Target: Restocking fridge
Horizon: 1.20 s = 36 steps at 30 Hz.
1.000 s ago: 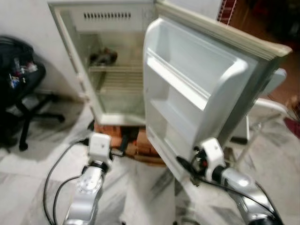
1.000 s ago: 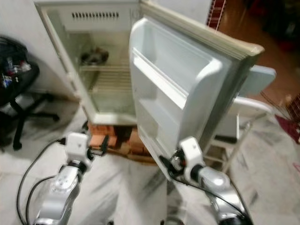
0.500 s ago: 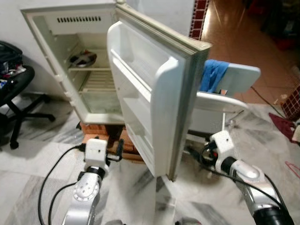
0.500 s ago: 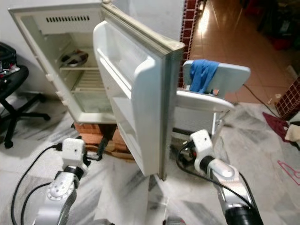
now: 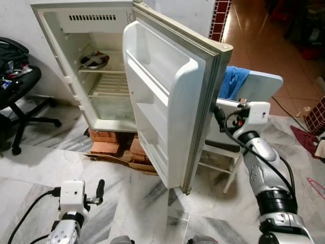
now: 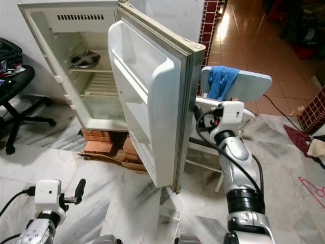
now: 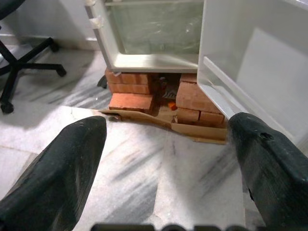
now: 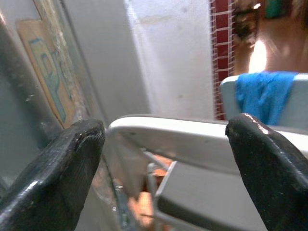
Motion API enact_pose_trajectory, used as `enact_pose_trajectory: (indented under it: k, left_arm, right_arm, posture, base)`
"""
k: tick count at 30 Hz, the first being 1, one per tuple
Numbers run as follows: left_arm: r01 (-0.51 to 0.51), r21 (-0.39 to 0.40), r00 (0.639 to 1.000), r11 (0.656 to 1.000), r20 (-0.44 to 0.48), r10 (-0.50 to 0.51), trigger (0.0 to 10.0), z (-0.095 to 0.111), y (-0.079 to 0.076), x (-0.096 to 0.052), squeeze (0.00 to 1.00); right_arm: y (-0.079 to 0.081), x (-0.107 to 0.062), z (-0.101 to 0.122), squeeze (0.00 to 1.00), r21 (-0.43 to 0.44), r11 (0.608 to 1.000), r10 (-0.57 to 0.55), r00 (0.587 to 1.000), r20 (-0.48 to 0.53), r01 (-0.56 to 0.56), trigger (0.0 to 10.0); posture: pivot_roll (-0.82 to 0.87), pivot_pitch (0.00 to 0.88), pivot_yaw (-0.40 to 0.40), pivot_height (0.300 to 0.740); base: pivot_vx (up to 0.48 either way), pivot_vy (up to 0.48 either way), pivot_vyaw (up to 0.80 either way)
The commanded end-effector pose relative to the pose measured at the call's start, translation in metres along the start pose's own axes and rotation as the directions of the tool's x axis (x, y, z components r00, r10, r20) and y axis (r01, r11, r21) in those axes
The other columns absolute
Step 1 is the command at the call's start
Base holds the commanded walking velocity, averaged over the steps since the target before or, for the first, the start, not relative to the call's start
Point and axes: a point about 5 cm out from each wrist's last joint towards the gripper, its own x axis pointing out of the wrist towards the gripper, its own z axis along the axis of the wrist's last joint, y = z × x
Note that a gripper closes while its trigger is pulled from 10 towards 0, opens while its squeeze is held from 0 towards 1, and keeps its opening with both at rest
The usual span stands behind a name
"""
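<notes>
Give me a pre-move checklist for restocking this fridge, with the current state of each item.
1. White fridge door swung open: ok.
2. Wire shelf inside the fridge free for stock: ok; a round metal dish sits on the shelf above.
3. Door bins holding nothing: ok.
4. Left hand open and carrying nothing, low over the marble floor: ok.
5. Right hand open, behind the door's outer edge by the white chair: ok.
6. Items to restock in sight: not ok.

1. Each silver arm ends in a white, boxy wrist block.
2. The left gripper (image 7: 163,159) has thick, rounded, matte black fingers (image 7: 57,178).
3. The right gripper (image 8: 163,159) looks alike; looped black cables run along its arm.
</notes>
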Motion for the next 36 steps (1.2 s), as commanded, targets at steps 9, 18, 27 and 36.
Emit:
enact_pose_trajectory:
  k: [9, 18, 27, 36]
  left_arm:
    - [0.017, 0.025, 1.000, 1.000, 0.024, -0.017, 10.0, -0.007, -0.019, -0.004, 0.00]
    - [0.059, 0.049, 0.998, 0.997, 0.027, -0.061, 10.0, -0.012, -0.027, 0.003, 0.00]
    - [0.094, 0.083, 0.970, 0.992, 0.217, -0.110, 10.0, 0.064, -0.013, 0.048, 0.00]
    - [0.200, 0.081, 0.916, 0.976, 0.338, -0.216, 10.0, 0.110, -0.064, 0.063, 0.00]
  right_arm:
    - [0.058, -0.029, 0.004, 0.00, 0.158, 0.836, 0.527, 0.849, 0.038, -0.526, 10.0]
    - [-0.009, -0.027, -0.025, 0.00, 0.005, 1.000, -0.025, 0.998, -0.056, 0.026, 10.0]
    - [0.000, -0.032, -0.032, 0.00, -0.073, 0.982, -0.175, 0.985, -0.006, 0.174, 10.0]
    - [0.020, -0.025, -0.031, 0.00, -0.105, 0.980, -0.163, 0.986, 0.037, 0.166, 10.0]
  posture:
    - [0.01, 0.000, 0.042, 0.740]
    - [0.02, 0.000, 0.052, 0.740]
    - [-0.01, 0.000, 0.066, 0.740]
    - [-0.05, 0.000, 0.086, 0.740]
  base:
    - [0.000, 0.000, 0.00]
    - [0.000, 0.000, 0.00]
    - [0.000, 0.000, -0.09]
    - [0.000, 0.426, -0.76]
